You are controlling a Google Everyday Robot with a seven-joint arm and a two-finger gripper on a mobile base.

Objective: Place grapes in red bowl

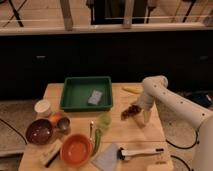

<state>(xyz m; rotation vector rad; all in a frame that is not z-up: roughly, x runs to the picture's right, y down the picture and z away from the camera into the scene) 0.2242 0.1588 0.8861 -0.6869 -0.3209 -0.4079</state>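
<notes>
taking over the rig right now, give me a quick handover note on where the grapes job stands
Gripper: low over the right side of the wooden table, right at the dark reddish-purple bunch of grapes; whether it has a grip on them cannot be told.
Grapes: on the table's right half, not in any bowl.
Round orange-red bowl: front left of the table, no grapes in it.
Done: nothing delivered yet.
Left: secure the grapes, carry them left and forward to the bowl, release.
</notes>
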